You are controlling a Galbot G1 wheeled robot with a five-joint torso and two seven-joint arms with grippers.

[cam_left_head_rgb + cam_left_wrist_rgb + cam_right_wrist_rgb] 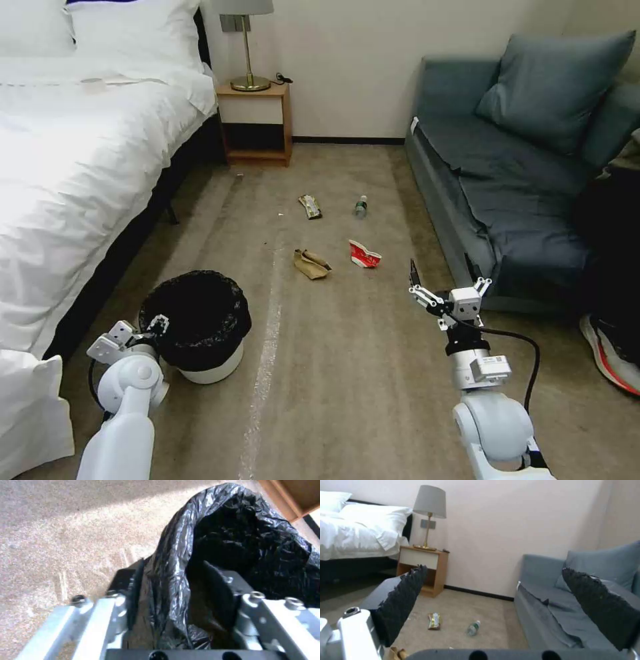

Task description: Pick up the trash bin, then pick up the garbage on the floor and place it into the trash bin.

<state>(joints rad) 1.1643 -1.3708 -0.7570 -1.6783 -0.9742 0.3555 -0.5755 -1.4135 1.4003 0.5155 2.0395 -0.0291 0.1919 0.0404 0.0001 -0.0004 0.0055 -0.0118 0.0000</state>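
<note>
Trash bin [200, 327]: small, round and white with a crinkled black bag liner folded over the rim; upright on the carpet near the foot of the bed [80, 173], at the robot's left.
Left claw [157, 327]: low at the bin's near-left rim, closing on that rim; in the left wrist view one finger [133, 590] outside the black bag [233, 542] and the other inside it, liner bunched between them.
Right claw [448, 283]: held up above the carpet just beside the front edge of the sofa [507, 180], fingers spread wide apart, nothing between them; black serrated pads [403, 600] on either side of the right wrist view.
Red-and-white carton [364, 255]: crushed, on the carpet ahead of the right claw, well apart from the bin.
Brown paper bag [311, 264]: crumpled, on the carpet just left of the carton.
Snack wrapper [310, 207]: flat, yellow-green, farther along the carpet toward the nightstand [257, 123].
Bottle [361, 207]: small, clear, green-labelled, lying to the right of the wrapper, near the sofa's front edge.
Room: lamp [248, 40] on the nightstand against the far wall, between bed and sofa; grey cushion [553, 87] on the sofa.
</note>
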